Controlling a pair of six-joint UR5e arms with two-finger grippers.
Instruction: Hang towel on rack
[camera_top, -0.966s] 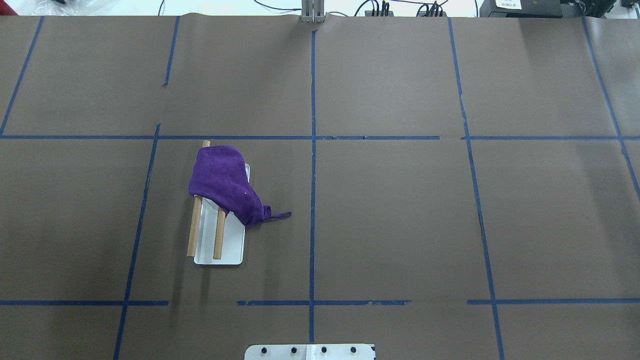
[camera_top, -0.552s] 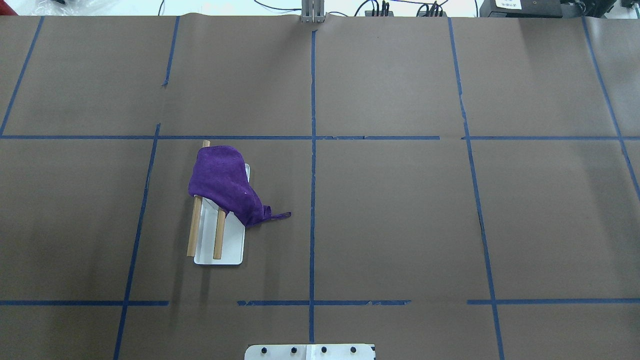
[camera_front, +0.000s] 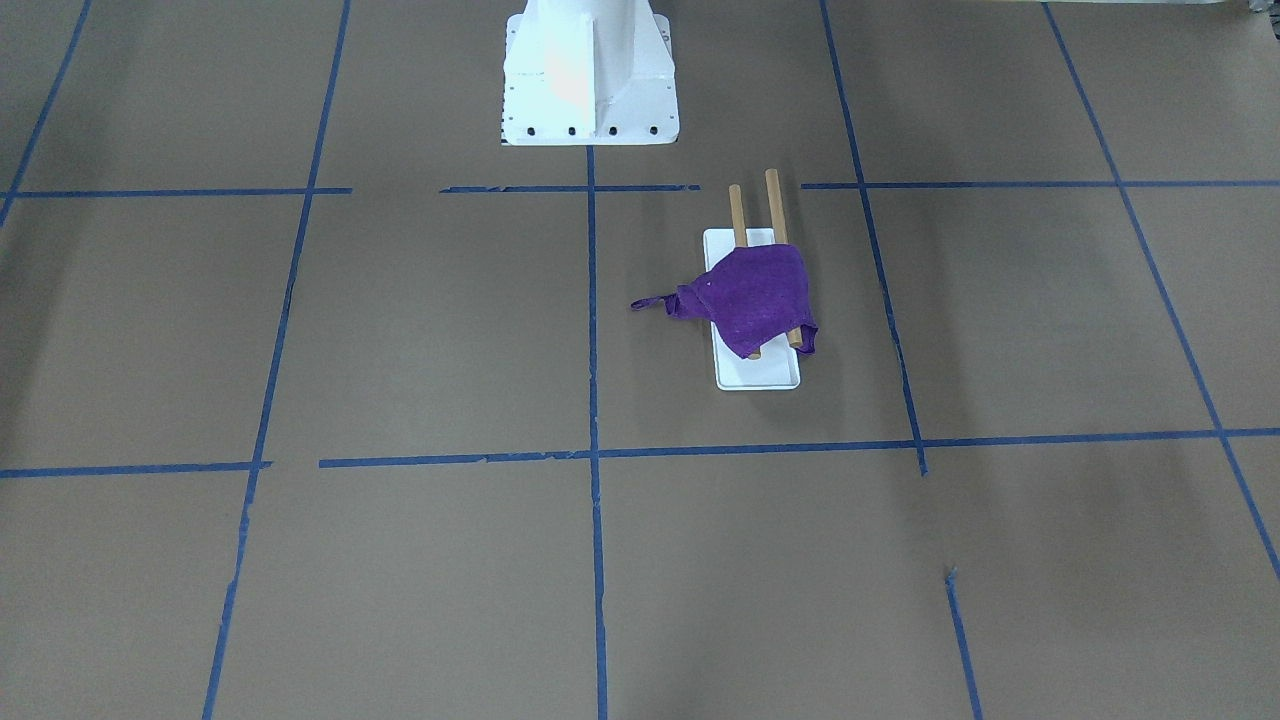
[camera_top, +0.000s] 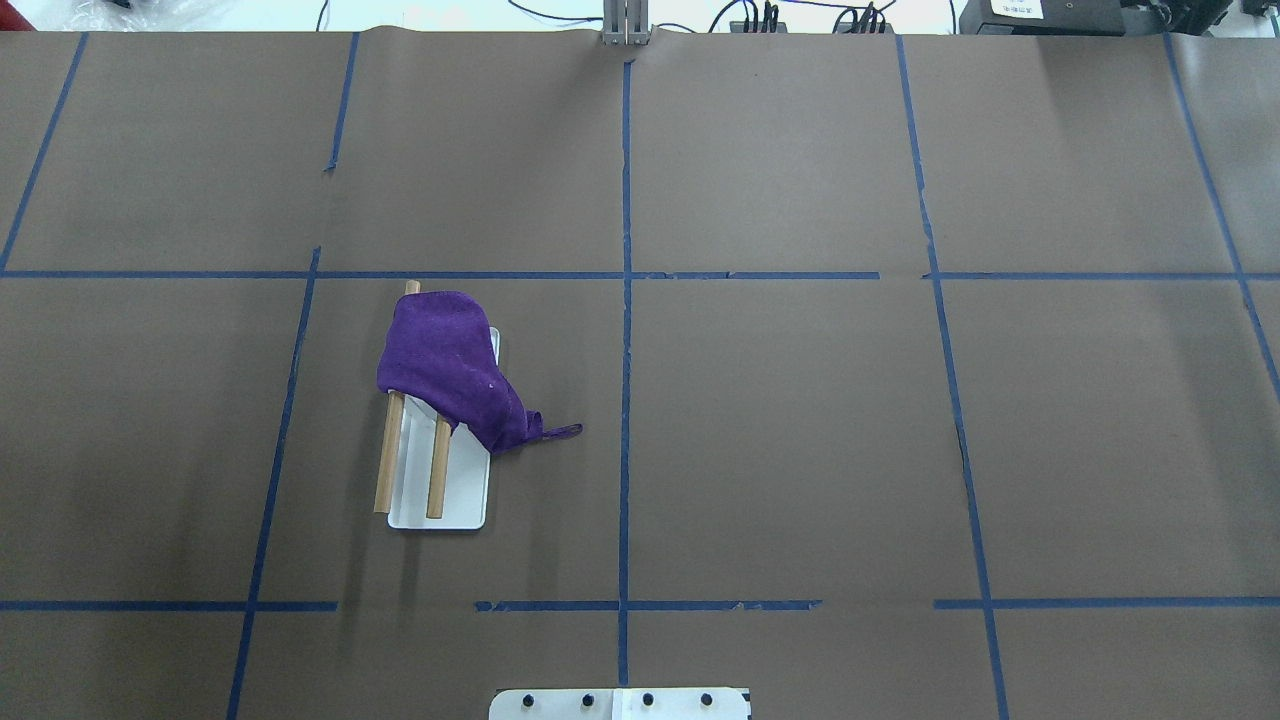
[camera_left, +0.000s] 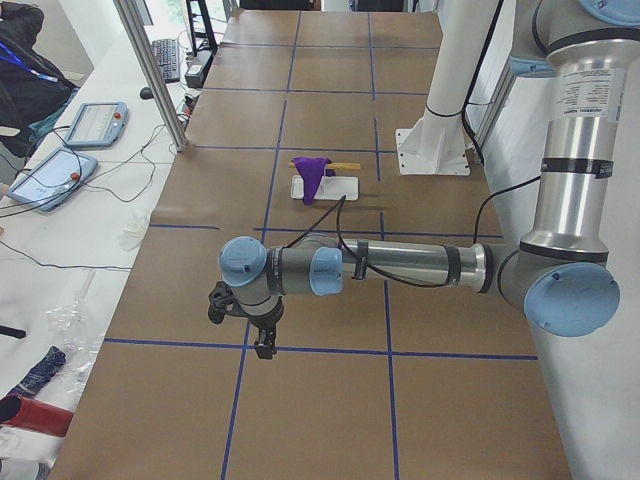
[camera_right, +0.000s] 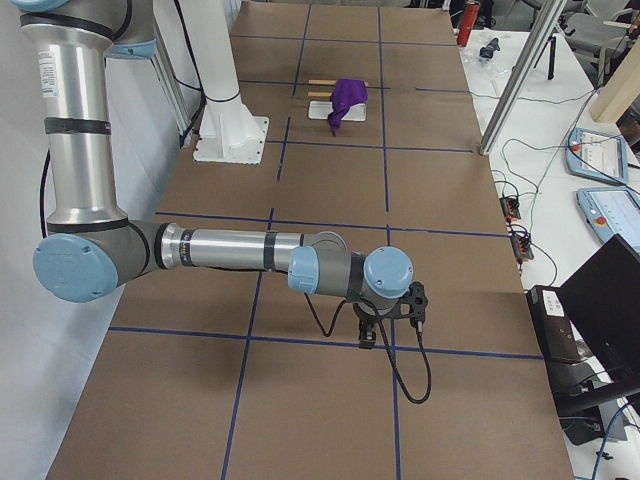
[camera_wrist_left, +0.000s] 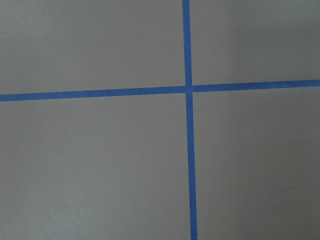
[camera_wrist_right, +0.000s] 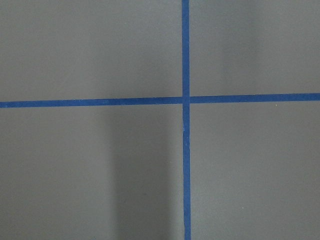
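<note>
You'll see both arms stretched flat and low over the table's ends, the left gripper (camera_left: 262, 340) and right gripper (camera_right: 372, 335) pointing down; whether either is parted or closed can't be told. The towel (camera_top: 450, 370) drapes over the rack (camera_top: 462, 495) on the robot's left, hiding its far half. The dowels run away from the robot.

A blue tape cross (camera_wrist_left: 188, 90) lies on brown paper (camera_wrist_left: 100, 165) right below the left gripper (camera_left: 262, 342); two tablets (camera_left: 95, 123) rest on the white bench (camera_left: 70, 235) well beyond it.
</note>
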